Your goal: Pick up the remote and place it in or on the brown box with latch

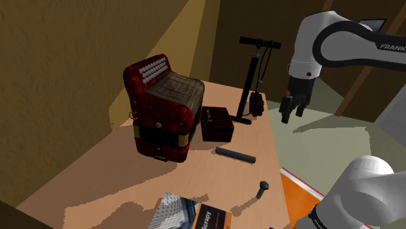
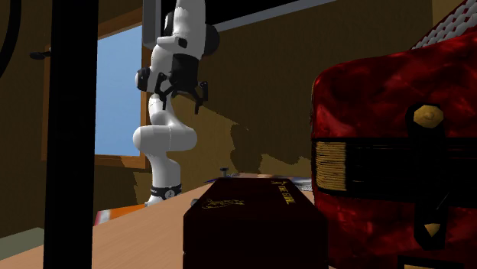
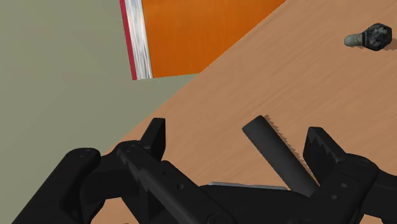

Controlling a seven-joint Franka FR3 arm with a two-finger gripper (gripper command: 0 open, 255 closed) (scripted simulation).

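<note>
Black two-finger gripper (image 1: 294,107) hangs in the air at the upper right of the shoulder view, fingers spread wide with nothing between them. The slim dark grey bar-shaped remote (image 1: 235,155) lies flat on the light wooden table (image 1: 195,175) a bit below centre, near the small dark brown latched box (image 1: 216,123) but not touching it. A big red accordion (image 1: 162,107) sits just left of the box.

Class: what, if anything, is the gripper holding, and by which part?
Nothing. The gripper hangs open in the air, and the remote lies untouched on the table.
</note>
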